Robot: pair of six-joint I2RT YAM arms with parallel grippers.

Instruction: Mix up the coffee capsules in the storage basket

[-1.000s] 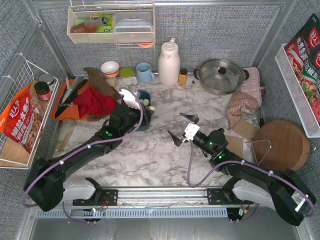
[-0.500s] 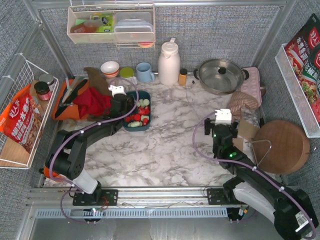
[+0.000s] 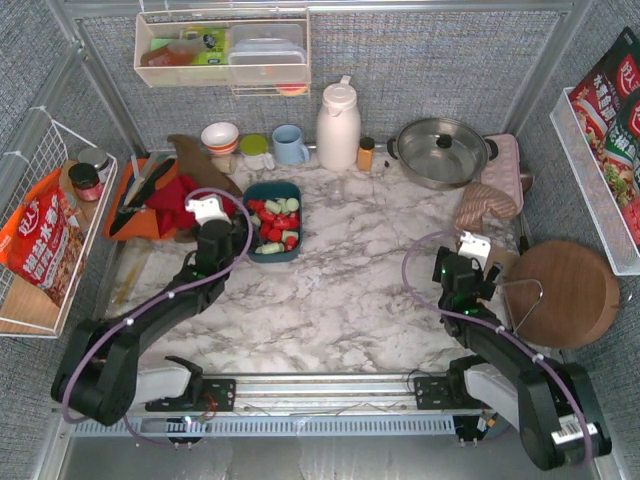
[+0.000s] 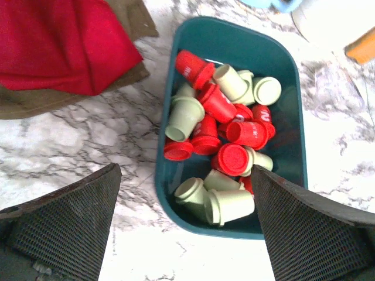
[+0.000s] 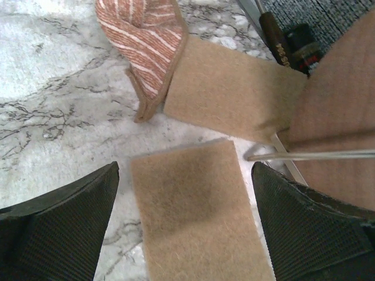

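Toward the back left of the marble table [image 3: 340, 290], the storage basket [image 4: 246, 47] lies flat just beside a red cloth [image 4: 58, 41], and all the coffee capsules [image 4: 225, 126] that we can see are inside it, red and pale green ones heaped together, most lying on their sides. We find the left gripper [image 4: 183, 175] hovering above the near end of the basket, its fingers wide apart and holding nothing. The right gripper [image 5: 184, 168] is well apart from the basket, over a tan pad [image 5: 193, 199] near a striped cloth [image 5: 146, 41], its fingers spread too and empty. We judge that the stirring step is in hand and quite far along, because the two colours already lie well mingled, though some green ones gather at the near end. A next move would call for drawing the left arm back from the basket gently, so that no capsule jumps over the low rim and the basket does not slide.
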